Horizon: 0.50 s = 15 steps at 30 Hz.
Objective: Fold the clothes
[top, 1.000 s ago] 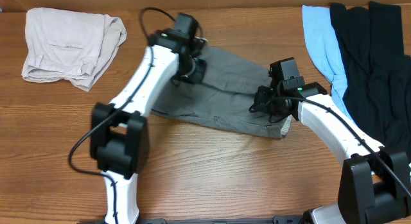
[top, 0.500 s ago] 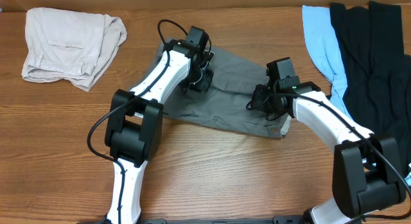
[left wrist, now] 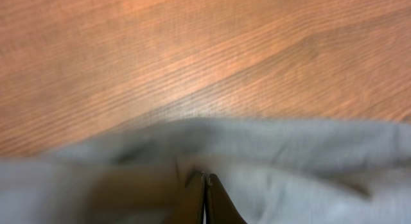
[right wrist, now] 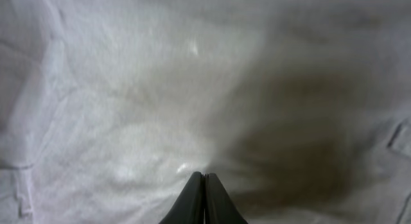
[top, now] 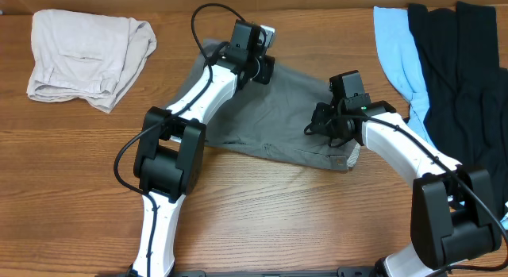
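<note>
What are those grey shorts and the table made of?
The shorts look like matte woven cloth, probably cotton: they show soft creases and a fine weave in the right wrist view. The table looks like wood or wood-look laminate, smooth and faintly glossy, with grain lines running across it.

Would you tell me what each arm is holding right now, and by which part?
The left fingers are shut and empty, above the grey shorts near their far edge. The right fingers are shut on the cloth's surface; whether they grip it cannot be told.
</note>
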Motion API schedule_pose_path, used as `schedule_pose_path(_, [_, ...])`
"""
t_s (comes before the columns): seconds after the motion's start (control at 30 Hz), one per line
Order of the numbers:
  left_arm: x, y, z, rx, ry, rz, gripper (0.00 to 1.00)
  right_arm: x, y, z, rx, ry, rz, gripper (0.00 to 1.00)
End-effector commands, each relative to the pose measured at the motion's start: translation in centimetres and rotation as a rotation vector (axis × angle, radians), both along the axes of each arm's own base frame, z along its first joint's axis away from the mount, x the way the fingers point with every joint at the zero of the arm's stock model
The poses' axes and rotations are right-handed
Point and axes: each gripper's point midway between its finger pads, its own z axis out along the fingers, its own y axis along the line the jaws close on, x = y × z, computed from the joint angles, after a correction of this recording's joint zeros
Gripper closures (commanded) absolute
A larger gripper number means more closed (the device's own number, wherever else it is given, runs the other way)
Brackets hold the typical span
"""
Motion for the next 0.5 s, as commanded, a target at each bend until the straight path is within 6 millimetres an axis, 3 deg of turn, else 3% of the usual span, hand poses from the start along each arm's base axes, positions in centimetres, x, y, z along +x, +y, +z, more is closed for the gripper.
schedule_pose_path(0.0, [0.4,0.2,-0.2,-0.007,-0.006,0.019,0.95,1.0,-1.1,0.1,-0.046,-0.037,-0.052,0.96])
schedule_pose_path(0.2, [-0.7,2.7,-0.7,0.048,0.096,0.077,0.88,1.9,-3.3,-0.5,-0.094,-0.049,-0.136,0.89])
schedule_pose_path(0.3, [-2.3,4.9,0.5,0.097,0.195,0.092,0.67,0.9,-3.9,-1.0,-0.039,0.022,-0.193,0.82])
schedule_pose_path(0.37, [-3.5,6.8,2.4,0.137,0.255,0.09,0.42,0.7,-2.8,-0.6,0.051,0.043,-0.17,0.77])
schedule_pose_path(0.47, [-4.5,8.6,4.2,0.156,0.309,0.107,0.3,0.6,-2.2,0.0,0.099,0.046,-0.169,0.72])
